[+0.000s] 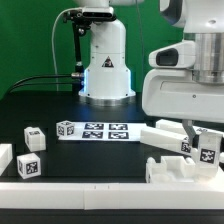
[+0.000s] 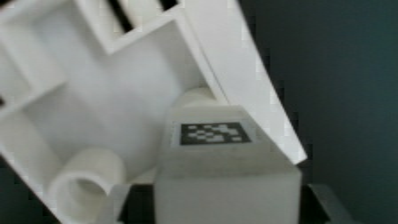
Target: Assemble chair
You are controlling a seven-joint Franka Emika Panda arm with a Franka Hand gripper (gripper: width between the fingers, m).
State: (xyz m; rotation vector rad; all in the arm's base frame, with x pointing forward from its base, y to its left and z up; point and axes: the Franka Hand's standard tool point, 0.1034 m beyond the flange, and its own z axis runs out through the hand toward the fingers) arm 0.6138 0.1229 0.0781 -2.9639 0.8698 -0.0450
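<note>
At the exterior view's right, the gripper (image 1: 198, 135) hangs over chunky, smooth white plastic chair parts (image 1: 178, 168) on the black table (image 1: 110, 160), closed on a blocky tagged bar (image 2: 217, 150) beside a slotted panel (image 2: 107, 90).

The table (image 1: 50, 105) is black, the backdrop (image 1: 30, 40) behind it green. The arm's base (image 1: 108, 50) is white with a blue glow on its sides. The marker board (image 1: 100, 130), mid-table, is white with black-and-white square tags. Near the front edge the chair blocks (image 1: 28, 166) are white with the same chequered tags; the slotted chair panel (image 2: 89, 90) is plain white
</note>
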